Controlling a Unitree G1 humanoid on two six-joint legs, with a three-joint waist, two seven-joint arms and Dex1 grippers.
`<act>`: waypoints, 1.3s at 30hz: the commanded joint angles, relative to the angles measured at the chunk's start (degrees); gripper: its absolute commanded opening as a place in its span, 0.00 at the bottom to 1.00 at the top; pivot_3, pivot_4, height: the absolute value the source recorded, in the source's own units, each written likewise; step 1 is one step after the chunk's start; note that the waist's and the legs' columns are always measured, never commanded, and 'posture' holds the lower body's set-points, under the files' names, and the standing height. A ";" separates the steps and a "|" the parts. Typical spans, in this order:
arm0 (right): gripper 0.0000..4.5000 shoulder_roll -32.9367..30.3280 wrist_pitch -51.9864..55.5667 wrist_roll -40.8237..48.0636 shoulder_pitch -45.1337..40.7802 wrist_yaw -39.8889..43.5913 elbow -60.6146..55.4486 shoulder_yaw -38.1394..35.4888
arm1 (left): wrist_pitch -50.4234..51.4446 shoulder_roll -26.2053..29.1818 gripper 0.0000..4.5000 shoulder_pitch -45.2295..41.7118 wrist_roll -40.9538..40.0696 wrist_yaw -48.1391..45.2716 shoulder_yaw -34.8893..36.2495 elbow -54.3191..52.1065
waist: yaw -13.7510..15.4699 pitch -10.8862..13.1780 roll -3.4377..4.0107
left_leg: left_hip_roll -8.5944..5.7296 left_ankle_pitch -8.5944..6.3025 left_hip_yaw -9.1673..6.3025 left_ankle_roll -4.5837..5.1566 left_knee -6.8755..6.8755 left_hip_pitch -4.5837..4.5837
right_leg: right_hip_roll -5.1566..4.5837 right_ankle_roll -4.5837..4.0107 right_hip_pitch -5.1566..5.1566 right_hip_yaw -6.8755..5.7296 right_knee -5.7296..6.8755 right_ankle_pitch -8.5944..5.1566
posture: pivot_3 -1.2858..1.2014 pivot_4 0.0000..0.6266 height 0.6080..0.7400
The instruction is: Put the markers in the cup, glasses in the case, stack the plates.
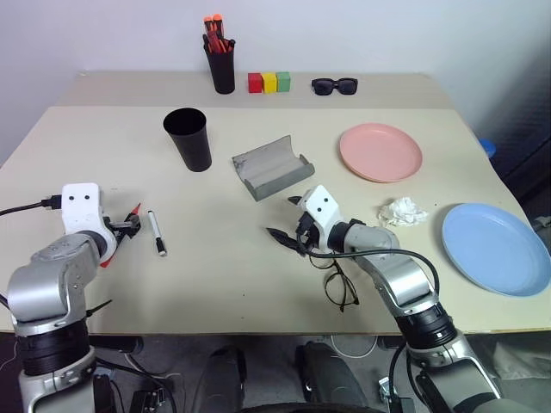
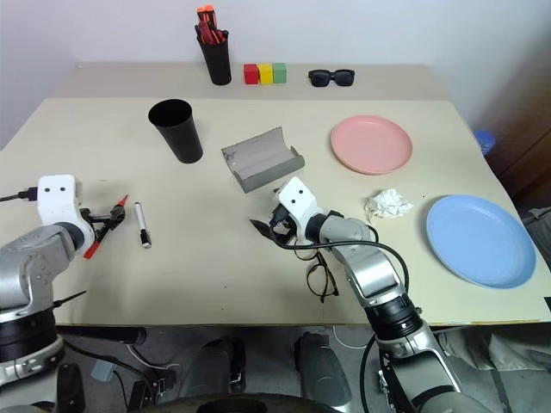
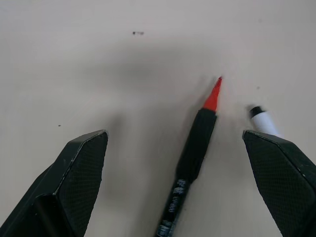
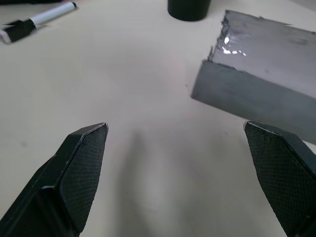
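Evidently the marker step was in hand; the left gripper [image 3: 180,173] stood open astride the red marker [image 3: 195,148]; next, closing and carrying it to the cup [image 1: 189,138]; the right gripper [image 4: 180,168] gaped empty.

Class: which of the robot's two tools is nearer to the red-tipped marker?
Left. The left tool stands open with the red-tipped marker lying on the table between its fingers. The right tool is far across the table, by the grey case.
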 commanded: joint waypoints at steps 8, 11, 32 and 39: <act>1.00 1.98 -1.14 -0.22 0.05 -2.38 -1.71 -0.25 | -2.94 6.91 1.00 -2.43 -2.93 -10.49 -2.80 8.30 | 0.06 0.00 -0.04 | 0.00 0.01 0.01 -0.03 -0.02 0.00 | -0.03 -0.01 -0.02 0.00 -0.01 0.00 | 0.52 0.24 0.94; 1.00 2.27 -1.61 0.34 0.20 -2.17 -1.99 -0.51 | -3.99 7.44 1.00 -3.40 -3.12 -12.65 -4.70 11.54 | 0.03 0.00 -0.05 | 0.00 0.01 0.02 -0.03 -0.03 0.00 | -0.03 -0.01 -0.02 0.00 0.00 0.00 | 0.52 0.24 0.94; 1.00 5.81 -17.34 -2.28 -2.78 -9.06 3.17 -5.14 | -26.83 -2.60 0.01 -13.88 -0.40 3.77 5.63 10.60 | 0.26 0.07 -0.53 | 0.01 0.07 0.00 -0.12 0.01 -0.06 | -0.02 -0.01 -0.01 -0.09 0.04 0.02 | 0.52 0.24 0.94; 1.00 6.05 -26.28 -6.09 -6.94 -13.40 11.55 -6.41 | -41.24 -7.35 0.01 -25.40 2.71 6.22 -2.80 12.99 | 0.54 0.05 -0.56 | -0.03 0.09 0.06 -0.16 -0.07 -0.07 | -0.08 0.00 -0.01 -0.09 -0.02 0.03 | 0.52 0.24 0.94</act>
